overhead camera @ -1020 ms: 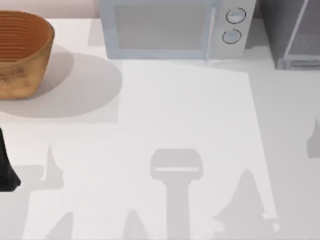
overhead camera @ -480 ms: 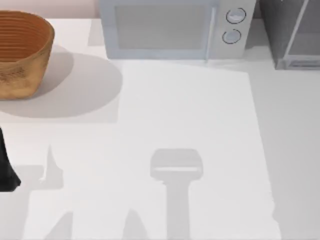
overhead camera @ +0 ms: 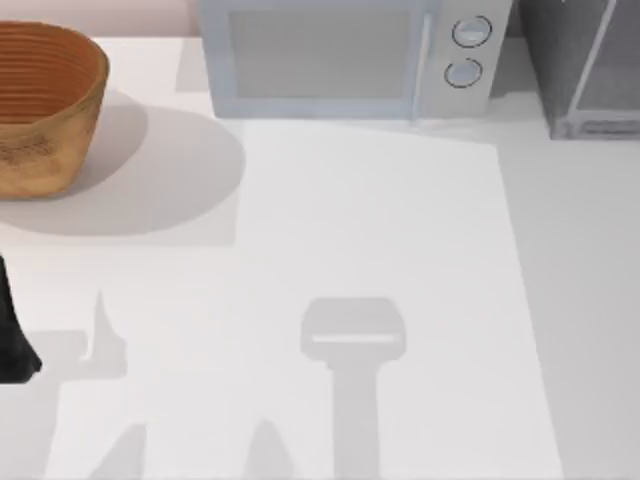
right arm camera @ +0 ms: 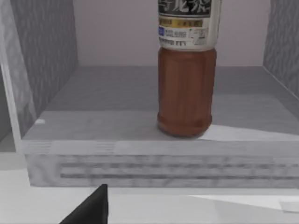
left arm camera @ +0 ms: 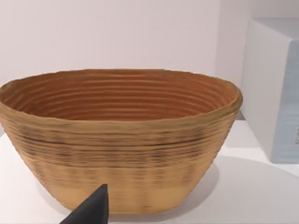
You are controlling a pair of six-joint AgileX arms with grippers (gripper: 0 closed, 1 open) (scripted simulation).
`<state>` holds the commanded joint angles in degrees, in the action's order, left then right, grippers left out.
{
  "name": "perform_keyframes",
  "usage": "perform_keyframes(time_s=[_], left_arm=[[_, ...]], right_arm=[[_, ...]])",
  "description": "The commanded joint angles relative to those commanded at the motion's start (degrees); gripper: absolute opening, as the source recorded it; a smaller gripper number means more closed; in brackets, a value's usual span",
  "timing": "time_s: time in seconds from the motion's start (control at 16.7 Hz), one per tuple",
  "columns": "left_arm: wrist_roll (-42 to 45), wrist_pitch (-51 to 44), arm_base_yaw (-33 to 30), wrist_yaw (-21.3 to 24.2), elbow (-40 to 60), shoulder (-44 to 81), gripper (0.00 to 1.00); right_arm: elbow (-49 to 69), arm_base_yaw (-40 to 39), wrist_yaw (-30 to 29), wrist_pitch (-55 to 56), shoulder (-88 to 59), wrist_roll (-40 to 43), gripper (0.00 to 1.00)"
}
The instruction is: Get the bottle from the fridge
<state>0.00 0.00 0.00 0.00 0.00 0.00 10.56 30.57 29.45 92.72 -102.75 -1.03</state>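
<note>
The bottle stands upright on the floor of the fridge, right of the compartment's middle in the right wrist view. It holds brown liquid under a pale label; its top is cut off by the frame. The fridge's front is open towards my right gripper, a black tip of which shows just outside the fridge's front ledge, apart from the bottle. In the top view the dark speckled fridge stands at the back right corner. My left gripper is parked at the table's left edge.
A woven basket sits at the back left, and the left wrist view faces it closely. A white microwave with two round dials stands at the back middle, beside the fridge.
The right arm's shadows on the right part of the table have slid off to the right and vanished from the top view. The left arm has stayed put.
</note>
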Motion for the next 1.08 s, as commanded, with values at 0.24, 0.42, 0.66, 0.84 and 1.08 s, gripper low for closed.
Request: perform_keyframes(time_s=[0.24, 0.42, 0.66, 0.84, 1.08], left_arm=[[0.0, 0.0, 0.0, 0.0, 0.0, 0.0, 1.0], [0.0, 0.0, 0.0, 0.0, 0.0, 0.0, 1.0], [0.0, 0.0, 0.0, 0.0, 0.0, 0.0, 1.0], [0.0, 0.0, 0.0, 0.0, 0.0, 0.0, 1.0], [0.0, 0.0, 0.0, 0.0, 0.0, 0.0, 1.0]], right_arm=[[1.9, -1.0, -1.0, -1.4, -1.0, 0.1, 1.0], [9.2, -3.4, -3.8, -6.0, -4.1, 0.3, 1.0], [25.9, -8.3, -9.1, -15.6, -9.5, 0.4, 1.0], [36.2, -12.0, -12.8, -22.6, -13.1, 0.4, 1.0], [41.6, -14.5, -15.3, -27.3, -14.8, 0.4, 1.0]])
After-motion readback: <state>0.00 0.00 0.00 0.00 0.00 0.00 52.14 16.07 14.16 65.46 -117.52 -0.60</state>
